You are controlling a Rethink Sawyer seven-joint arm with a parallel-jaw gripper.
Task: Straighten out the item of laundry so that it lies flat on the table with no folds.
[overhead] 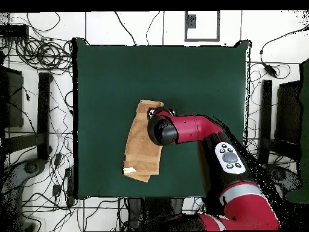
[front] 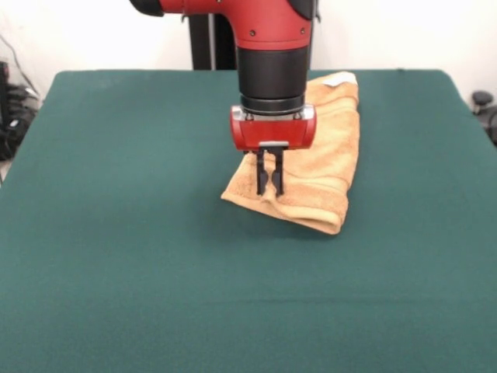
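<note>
The orange-tan towel (front: 326, 155) lies folded into a long narrow strip on the green table (front: 116, 194), right of centre toward the far side. Its white tag (front: 339, 78) shows at the far end. My gripper (front: 269, 191) points straight down over the strip's near left part. Its fingers are closed together, with a raised fold of the cloth pinched between the tips. In the overhead view the towel (overhead: 142, 142) lies left of the arm's wrist (overhead: 162, 130), which hides the fingers. The tag (overhead: 129, 171) is at the end nearest the robot's base.
The table (overhead: 199, 78) extends well beyond the towel on all sides but the far one. Cables and stands (overhead: 36, 121) lie on the floor around the table. The red arm (overhead: 226, 157) reaches in from the base side.
</note>
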